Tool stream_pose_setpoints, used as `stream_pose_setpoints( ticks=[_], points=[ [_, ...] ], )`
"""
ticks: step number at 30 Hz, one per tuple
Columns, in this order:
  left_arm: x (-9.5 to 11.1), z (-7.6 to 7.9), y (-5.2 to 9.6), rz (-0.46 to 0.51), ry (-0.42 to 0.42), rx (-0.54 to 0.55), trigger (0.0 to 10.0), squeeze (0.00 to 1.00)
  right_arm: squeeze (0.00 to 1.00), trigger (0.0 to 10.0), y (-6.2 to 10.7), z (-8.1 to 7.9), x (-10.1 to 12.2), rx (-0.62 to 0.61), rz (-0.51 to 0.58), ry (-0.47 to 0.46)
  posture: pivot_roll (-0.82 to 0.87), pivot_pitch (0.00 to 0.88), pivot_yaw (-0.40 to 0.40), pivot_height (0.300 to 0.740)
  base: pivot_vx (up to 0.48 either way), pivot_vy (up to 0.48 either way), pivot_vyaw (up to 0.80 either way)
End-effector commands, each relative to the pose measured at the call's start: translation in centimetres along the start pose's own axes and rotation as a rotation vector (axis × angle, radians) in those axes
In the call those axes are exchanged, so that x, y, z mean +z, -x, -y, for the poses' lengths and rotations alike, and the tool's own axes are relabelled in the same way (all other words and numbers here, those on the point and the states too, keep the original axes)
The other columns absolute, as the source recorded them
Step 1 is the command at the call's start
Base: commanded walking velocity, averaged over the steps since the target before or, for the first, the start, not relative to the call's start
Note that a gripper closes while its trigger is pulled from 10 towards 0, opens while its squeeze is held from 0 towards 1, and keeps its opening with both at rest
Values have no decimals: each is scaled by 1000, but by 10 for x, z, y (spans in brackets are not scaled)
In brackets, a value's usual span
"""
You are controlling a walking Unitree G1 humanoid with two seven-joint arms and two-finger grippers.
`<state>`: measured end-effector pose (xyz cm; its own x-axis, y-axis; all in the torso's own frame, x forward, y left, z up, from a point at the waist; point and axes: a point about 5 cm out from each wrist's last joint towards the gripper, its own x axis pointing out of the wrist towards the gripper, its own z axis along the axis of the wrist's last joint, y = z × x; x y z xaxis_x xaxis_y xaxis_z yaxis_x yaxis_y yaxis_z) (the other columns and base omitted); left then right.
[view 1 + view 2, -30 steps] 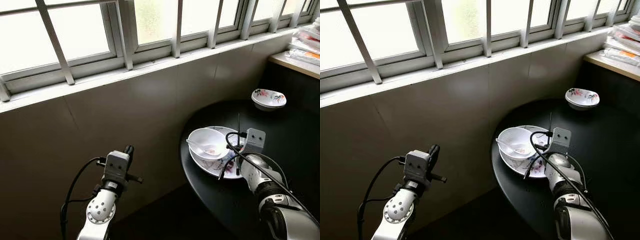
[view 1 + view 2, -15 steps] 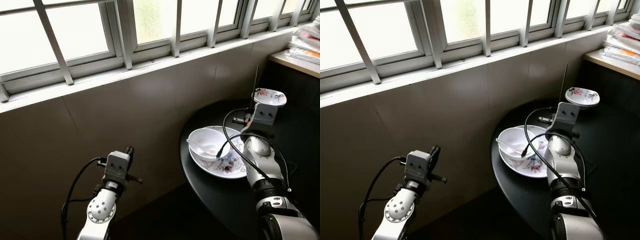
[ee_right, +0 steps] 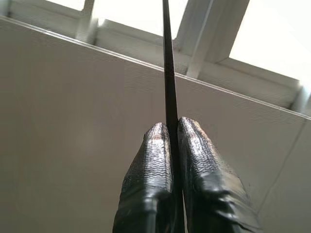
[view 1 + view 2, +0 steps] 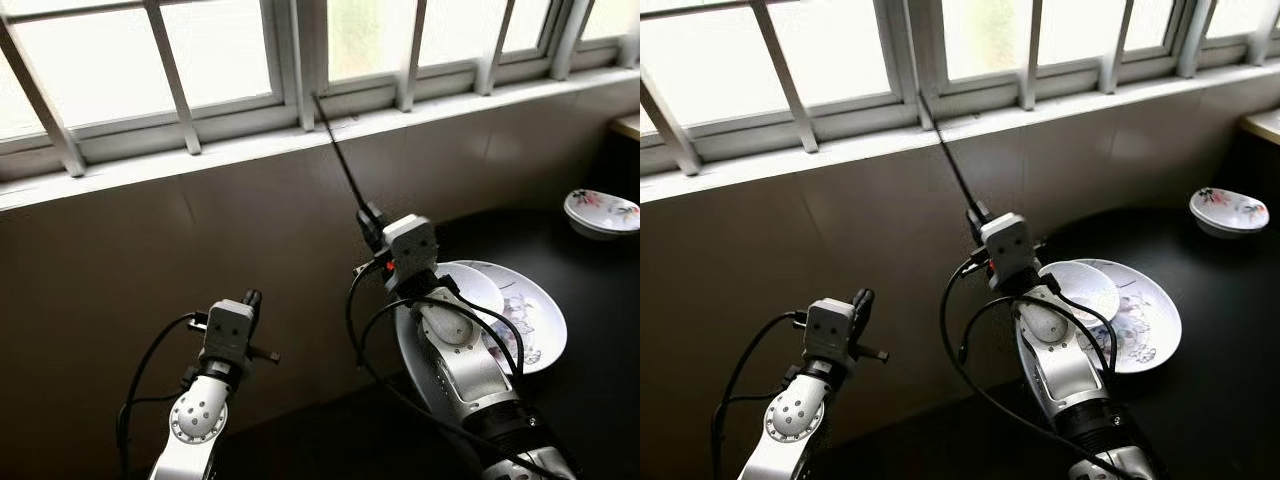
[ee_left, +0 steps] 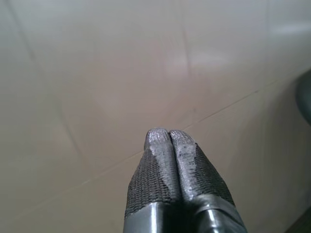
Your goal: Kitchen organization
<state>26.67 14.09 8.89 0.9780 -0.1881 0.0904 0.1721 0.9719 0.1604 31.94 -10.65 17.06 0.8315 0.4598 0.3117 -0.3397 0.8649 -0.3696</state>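
The right gripper is raised off the round black table and turned toward the wall, its two black fingers pressed against either side of a thin dark chopstick. The chopstick is a long, straight, slender rod; its lower end is pinched between the fingertips just above the wrist camera housing, and its long axis runs steeply upward and slants toward the robot's left. Its free tip points at the white window sill, ending right at the foot of one of the window's upright bars. In the right wrist view the rod rises straight out from between the fingers and crosses the grey tiled wall up into the bright window frame. Whether the tip touches the sill cannot be told. Behind the right forearm, on the table, a large white plate with a faint floral pattern carries a white bowl, which sits on the part of the plate nearer the wall. Farther along the table, well apart from the plate, stands a small flower-painted dish. The left gripper hangs idle lower down, facing the tiled wall, its fingertips closed flat together with nothing between them.
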Motion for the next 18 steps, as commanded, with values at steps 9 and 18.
stream_pose_setpoints(
  ticks=[9,18],
  points=[
    [-6,-10,2,-36,-35,46,10000,0,0,0,15,-26,-14,106,-78,-60,-97,0,58,740,0,0,800],
    [-7,-9,2,-50,-46,27,10000,0,0,0,20,-26,-19,84,-114,-84,-101,0,61,740,0,397,800]
  ],
)
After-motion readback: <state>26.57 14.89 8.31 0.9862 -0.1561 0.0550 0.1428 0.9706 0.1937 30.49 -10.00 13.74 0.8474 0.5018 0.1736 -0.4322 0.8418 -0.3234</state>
